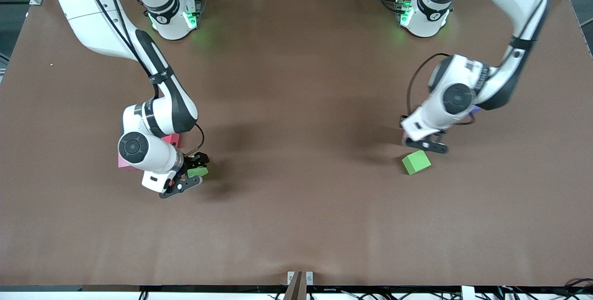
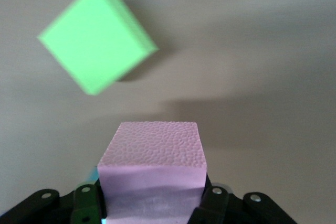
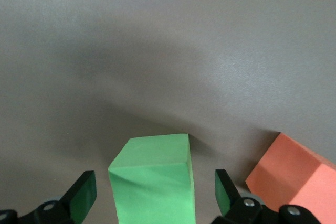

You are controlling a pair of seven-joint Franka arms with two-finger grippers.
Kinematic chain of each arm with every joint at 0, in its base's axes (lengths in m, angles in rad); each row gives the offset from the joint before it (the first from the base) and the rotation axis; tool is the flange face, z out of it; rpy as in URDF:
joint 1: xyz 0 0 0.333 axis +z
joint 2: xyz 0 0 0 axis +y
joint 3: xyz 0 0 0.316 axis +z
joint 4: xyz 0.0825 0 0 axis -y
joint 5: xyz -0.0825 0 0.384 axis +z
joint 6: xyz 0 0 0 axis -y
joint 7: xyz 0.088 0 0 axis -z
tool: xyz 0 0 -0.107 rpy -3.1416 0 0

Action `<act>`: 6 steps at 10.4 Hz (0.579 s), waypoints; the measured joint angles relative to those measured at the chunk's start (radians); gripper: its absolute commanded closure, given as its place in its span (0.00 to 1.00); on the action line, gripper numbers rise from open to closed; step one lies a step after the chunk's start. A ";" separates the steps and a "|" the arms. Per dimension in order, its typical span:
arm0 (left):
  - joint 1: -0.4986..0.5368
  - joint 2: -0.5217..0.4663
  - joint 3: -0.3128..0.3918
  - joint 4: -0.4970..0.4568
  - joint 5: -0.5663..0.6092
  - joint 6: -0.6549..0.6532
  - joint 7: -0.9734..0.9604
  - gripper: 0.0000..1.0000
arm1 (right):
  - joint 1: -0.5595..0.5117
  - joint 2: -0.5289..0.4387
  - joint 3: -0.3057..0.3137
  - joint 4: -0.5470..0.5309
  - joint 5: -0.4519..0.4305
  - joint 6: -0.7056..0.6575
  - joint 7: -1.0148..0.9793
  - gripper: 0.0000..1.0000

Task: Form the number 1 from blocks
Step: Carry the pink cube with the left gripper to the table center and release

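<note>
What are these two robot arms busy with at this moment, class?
The left gripper is shut on a purple block, held above the table near a loose green block. The right gripper stands open around another green block, with an orange block and pink blocks beside it. The blocks are scattered at both ends; no figure 1 is formed yet.

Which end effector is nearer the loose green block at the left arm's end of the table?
Left. The left end effector, shut on a purple block, is right beside that green block. The right end effector straddles another green block toward the right arm's end.
</note>
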 measured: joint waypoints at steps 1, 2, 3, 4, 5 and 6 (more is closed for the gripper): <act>-0.004 0.003 -0.053 -0.005 0.000 -0.002 -0.085 1.00 | 0.001 0.000 0.000 -0.007 0.000 0.001 0.000 0.00; -0.006 0.011 -0.109 -0.010 0.000 -0.003 -0.172 1.00 | 0.001 0.000 0.000 -0.017 0.000 0.001 0.000 0.00; -0.011 0.020 -0.156 -0.013 0.000 -0.003 -0.250 1.00 | 0.001 0.000 0.000 -0.025 0.000 0.004 0.000 0.00; -0.022 0.030 -0.200 -0.014 0.000 -0.003 -0.326 1.00 | 0.001 0.000 0.000 -0.031 0.000 0.007 0.000 0.01; -0.045 0.040 -0.230 -0.016 0.000 -0.003 -0.397 1.00 | 0.001 0.000 0.000 -0.036 0.000 0.011 0.000 0.03; -0.079 0.048 -0.248 -0.017 -0.008 -0.003 -0.464 1.00 | 0.001 0.000 -0.001 -0.042 0.000 0.022 0.000 0.04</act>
